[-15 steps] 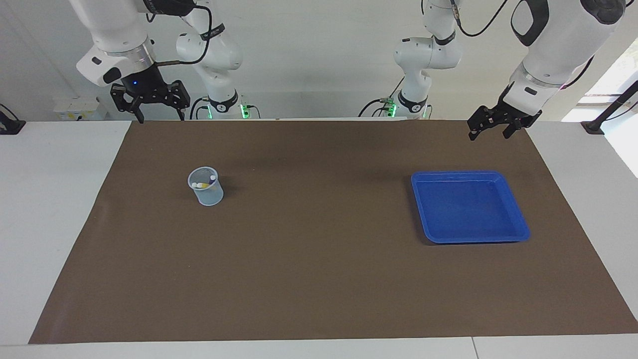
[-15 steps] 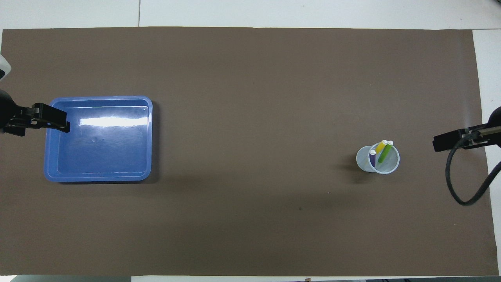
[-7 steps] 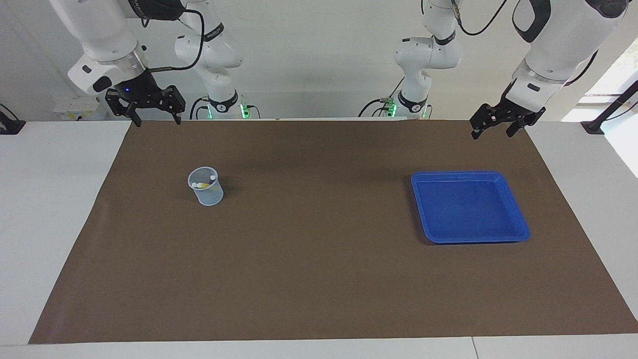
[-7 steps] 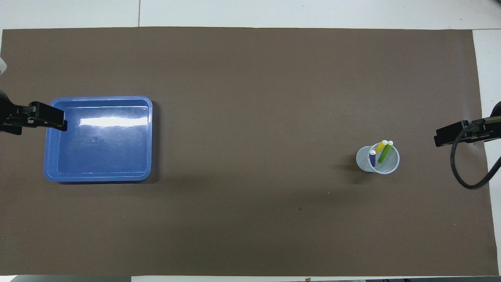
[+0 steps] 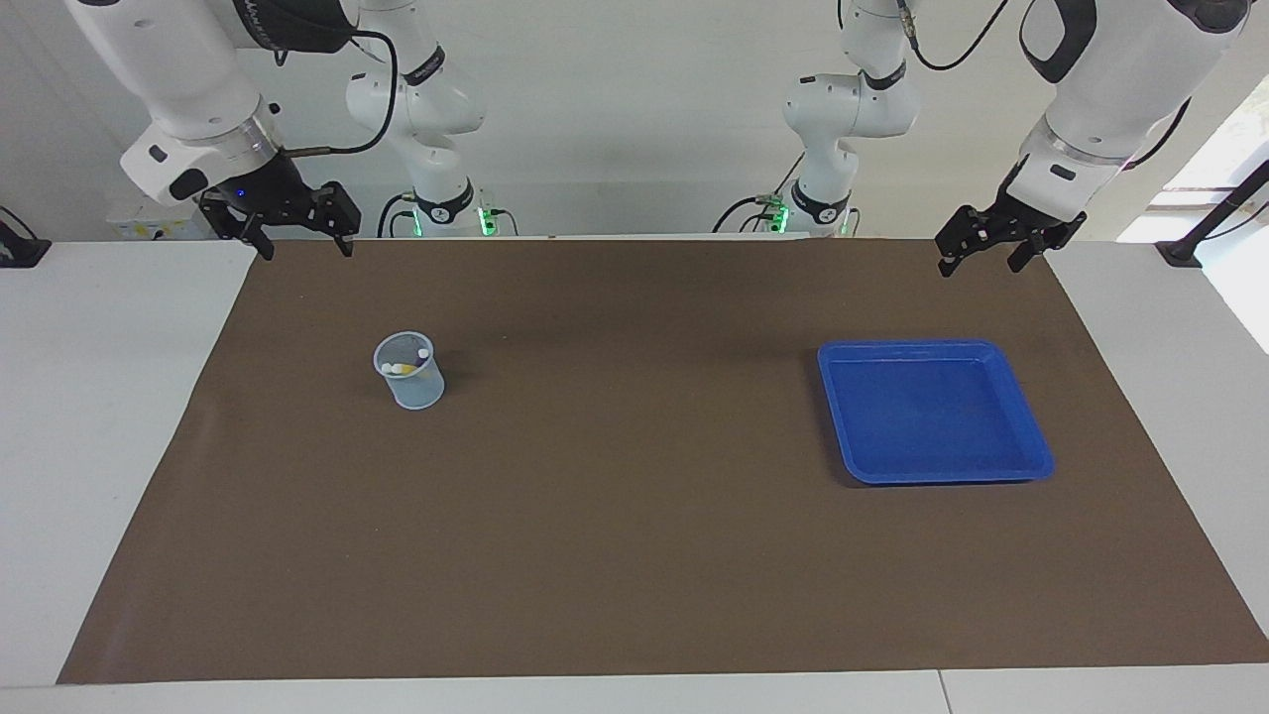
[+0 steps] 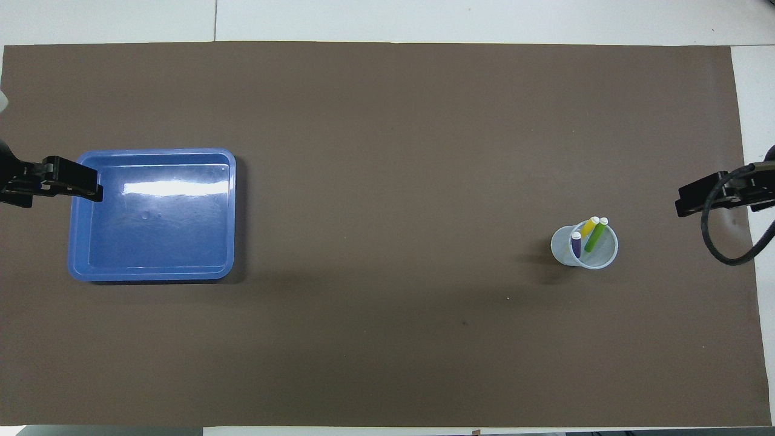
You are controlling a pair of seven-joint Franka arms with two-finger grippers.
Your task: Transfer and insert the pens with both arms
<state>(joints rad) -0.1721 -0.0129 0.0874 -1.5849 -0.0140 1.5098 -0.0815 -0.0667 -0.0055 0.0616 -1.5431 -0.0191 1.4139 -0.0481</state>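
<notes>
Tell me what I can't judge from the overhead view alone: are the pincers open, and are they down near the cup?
Observer: The facing view shows the right pincer open and holding nothing.
Operator: How low is it?
Observer: It hangs raised over the mat's edge by the robots, well apart from the cup.
Operator: And the left one?
Observer: The left pincer is open too, holding nothing, up in the air at the left arm's end, not touching the blue tray.
</notes>
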